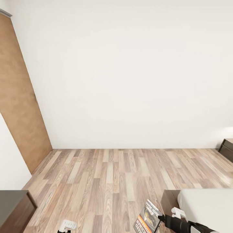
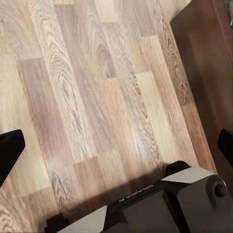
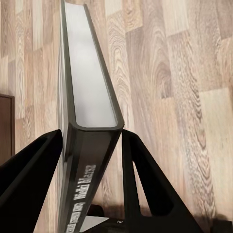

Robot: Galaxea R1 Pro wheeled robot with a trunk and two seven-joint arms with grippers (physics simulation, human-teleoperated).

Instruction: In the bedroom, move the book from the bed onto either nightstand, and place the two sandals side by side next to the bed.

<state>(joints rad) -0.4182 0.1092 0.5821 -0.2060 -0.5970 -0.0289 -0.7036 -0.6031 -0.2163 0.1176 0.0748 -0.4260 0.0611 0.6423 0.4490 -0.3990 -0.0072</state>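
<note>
One book point(image 3: 90, 121) in right gripper point(image 3: 92, 145)

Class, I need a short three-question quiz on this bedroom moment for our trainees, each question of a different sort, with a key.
1. True or false: the right tool is shut on the book.
2. Multiple choice: in the head view, the book is held over
A. the mattress
B. the wood-plank floor
C. a nightstand top
3. Fill in: at the head view's right edge, against the white wall, stands a dark wooden ____.

Key: 1 true. 2 B. 3 nightstand; it stands beyond the bed, well ahead of the book.
</note>
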